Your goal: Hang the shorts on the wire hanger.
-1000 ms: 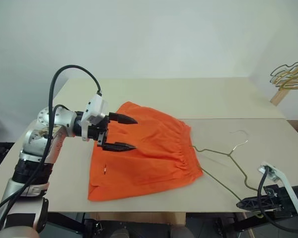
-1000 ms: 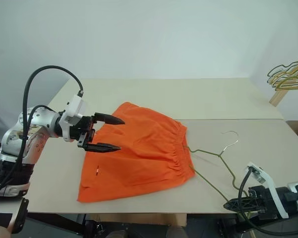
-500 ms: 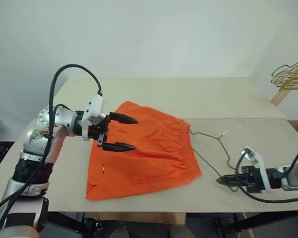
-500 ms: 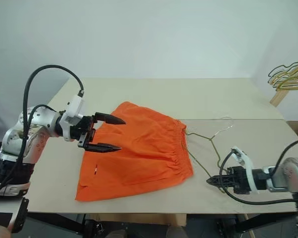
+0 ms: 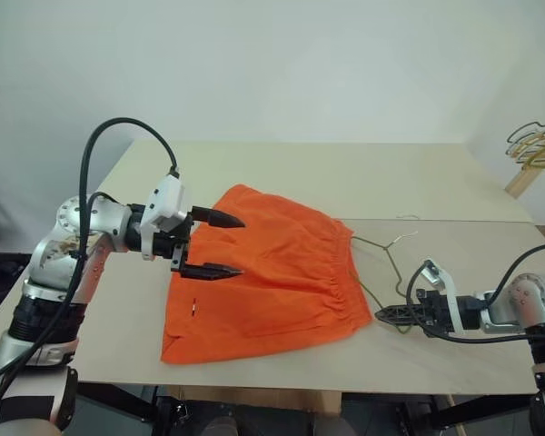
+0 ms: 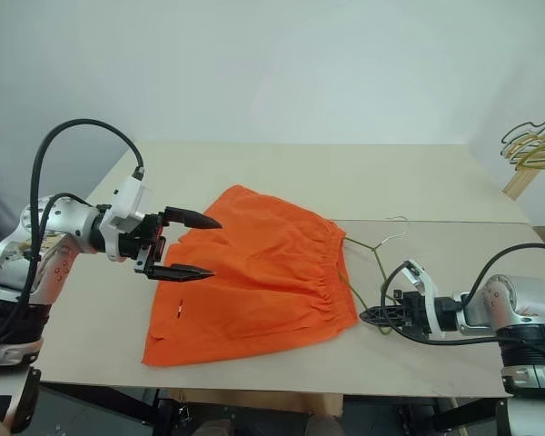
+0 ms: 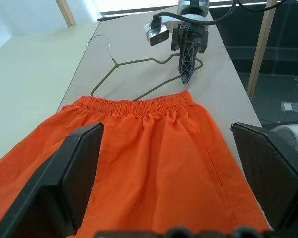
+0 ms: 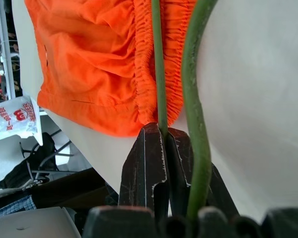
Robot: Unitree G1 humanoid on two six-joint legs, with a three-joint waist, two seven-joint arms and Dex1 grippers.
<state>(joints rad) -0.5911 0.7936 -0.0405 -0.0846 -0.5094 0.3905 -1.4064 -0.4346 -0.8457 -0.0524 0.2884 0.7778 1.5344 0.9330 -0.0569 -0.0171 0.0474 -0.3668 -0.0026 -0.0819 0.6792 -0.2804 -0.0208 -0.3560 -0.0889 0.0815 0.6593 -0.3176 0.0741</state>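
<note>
From the head you see the shorts (image 5: 268, 272) flat on the table (image 5: 391, 177), the left gripper (image 5: 220, 243) spread wide above them. Your left wrist shows the hanger (image 7: 139, 74) beside the waistband. Your right wrist shows the right gripper (image 8: 161, 148) pinched, seemingly clamping the wire.

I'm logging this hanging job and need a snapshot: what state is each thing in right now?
shorts: lying flat on the table, unhung
wire hanger: lying by the waistband, gripped at its lower wire
right gripper: shut on the wire hanger
left gripper: open, above the shorts
spare hangers: bunched on a wooden rack
</note>
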